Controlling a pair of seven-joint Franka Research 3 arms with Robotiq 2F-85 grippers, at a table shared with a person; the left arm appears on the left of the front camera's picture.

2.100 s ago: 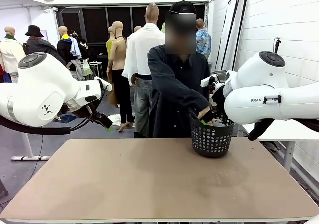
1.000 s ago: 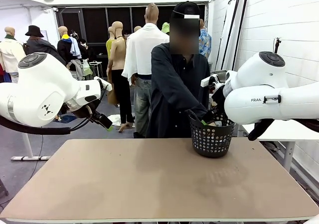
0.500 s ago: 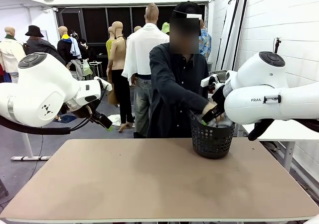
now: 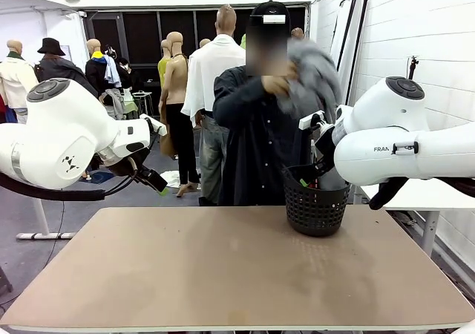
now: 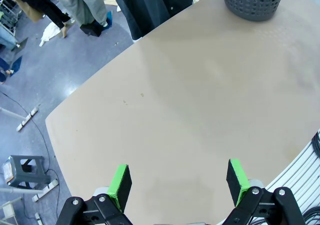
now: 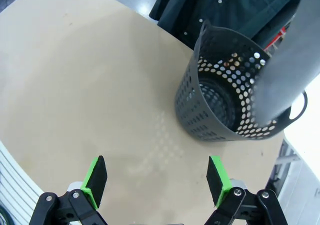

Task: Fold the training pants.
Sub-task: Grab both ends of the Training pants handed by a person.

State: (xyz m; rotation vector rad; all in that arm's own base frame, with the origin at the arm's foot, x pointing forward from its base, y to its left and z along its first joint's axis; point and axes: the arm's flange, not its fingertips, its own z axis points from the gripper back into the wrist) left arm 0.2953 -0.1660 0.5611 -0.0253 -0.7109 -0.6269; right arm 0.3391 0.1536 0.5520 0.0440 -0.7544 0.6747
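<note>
- Basket (image 4: 317,208): black mesh, upright on the bench (image 4: 185,267); a person stands just behind it, across the bench
- Pants (image 4: 315,78): light grey, bunched; held well above the basket, up by the person's head; gripped by the person's hand (image 4: 278,85); no part on the bench
- Right wrist view: a grey length of the pants (image 6: 282,70) hangs down over the basket's (image 6: 225,105) far rim, its lower end at the mouth; cannot tell whether it touches the mesh
- Left pincer (image 5: 179,182): well apart from the basket (image 5: 255,2), off to its left and raised above the bench; jaws wide; nothing between the green pads (image 5: 120,182)
- Right pincer (image 6: 157,179): near the basket, on its robot side, above bare bench; jaws wide, empty; not touching basket or pants
- Front view: right arm's white body sits just right of the basket, partly in front of the hanging cloth
- Bench around the basket: tan, plain
</note>
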